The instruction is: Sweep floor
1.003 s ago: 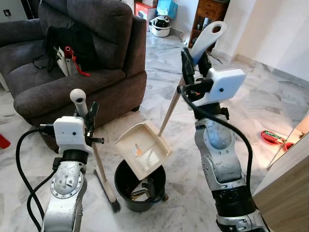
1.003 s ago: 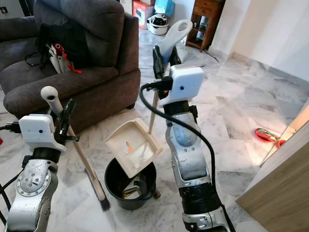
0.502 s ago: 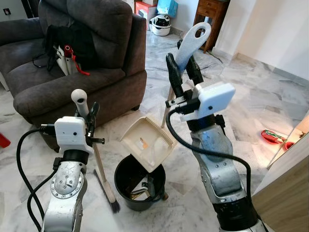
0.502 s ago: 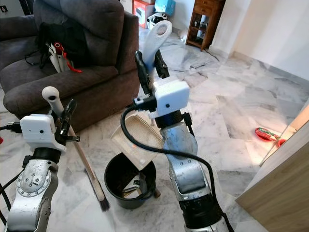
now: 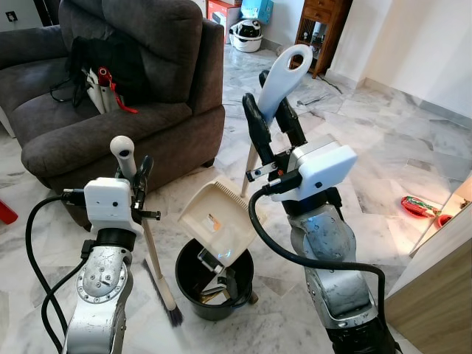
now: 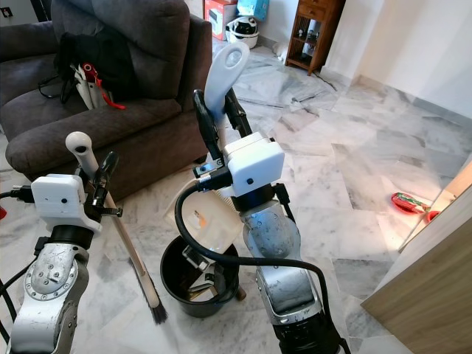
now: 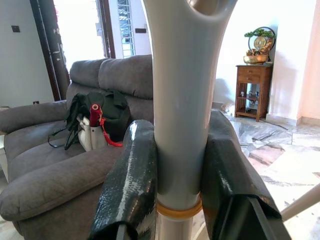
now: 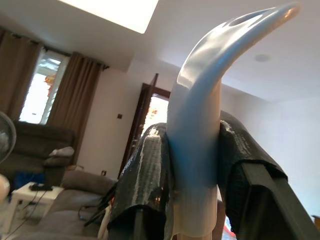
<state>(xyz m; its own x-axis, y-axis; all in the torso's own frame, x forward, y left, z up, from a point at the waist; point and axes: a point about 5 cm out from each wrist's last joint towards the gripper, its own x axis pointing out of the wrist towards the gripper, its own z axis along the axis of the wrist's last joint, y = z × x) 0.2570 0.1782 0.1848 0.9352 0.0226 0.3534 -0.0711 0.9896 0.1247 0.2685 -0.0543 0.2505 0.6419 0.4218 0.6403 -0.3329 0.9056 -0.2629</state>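
Note:
My left gripper [image 5: 133, 175] is shut on the white handle of the broom [image 5: 153, 254], which stands upright with its dark bristles [image 5: 174, 316] on the marble floor. My right gripper [image 5: 271, 127] is shut on the long white handle [image 5: 283, 72] of the dustpan. The cream dustpan [image 5: 218, 221] is tipped steeply, with its lip down inside the black bucket [image 5: 193, 293]. A small orange scrap clings to the pan. The bucket holds dark debris. In the wrist views, black fingers [image 7: 129, 186] clamp the broom handle [image 7: 180, 125] and fingers [image 8: 145, 185] clamp the dustpan handle [image 8: 197, 130].
A dark grey sofa [image 5: 147, 125] with a black bag [image 5: 103, 63] stands close behind on the left. A wooden panel [image 5: 439, 287] is at the right, with a red object [image 5: 417, 207] on the floor near it. Open marble floor stretches ahead to a wooden cabinet [image 5: 323, 21].
My right arm has swung left with the dustpan handle. The pan has stayed tipped, with its lip in the bucket. The left arm and broom have stayed put.

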